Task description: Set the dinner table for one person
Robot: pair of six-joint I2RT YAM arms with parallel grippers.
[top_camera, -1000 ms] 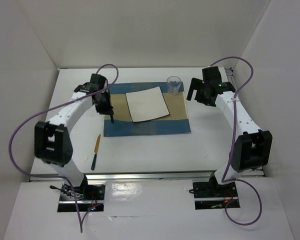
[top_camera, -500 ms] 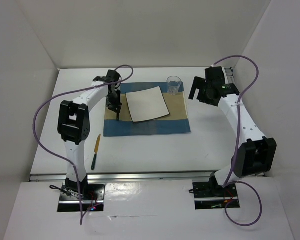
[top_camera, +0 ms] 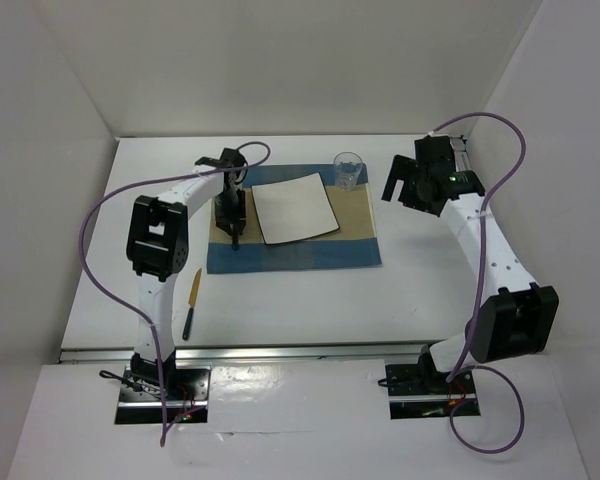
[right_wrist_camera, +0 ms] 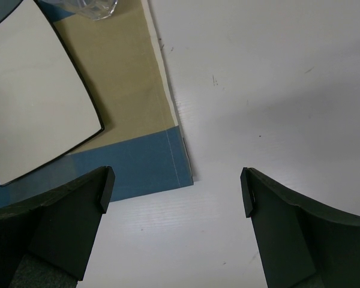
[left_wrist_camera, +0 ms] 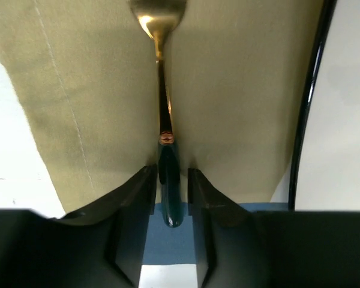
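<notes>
Worktop (top_camera: 420, 290) spans mid-frame, rigid and fixed, nothing to grip; left claw (left_wrist_camera: 169, 174) opens around the utensil's dark handle over the mat (left_wrist_camera: 228, 90) left of the plate (top_camera: 293, 207), which looks thin, slick, light; right claw (right_wrist_camera: 177, 180) spread, empty.

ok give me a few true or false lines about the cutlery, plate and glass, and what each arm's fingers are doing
1. The left fingers are opening around a utensil with a gold head and a dark handle. True.
2. The knife lies on the placemat. False: it lies on the bare dinner table, off the placemat's near left corner.
3. The right fingers are holding the glass. False: they are open and empty, and the glass stands at the placemat's far right corner.
4. The plate sits on the placemat. True.
</notes>
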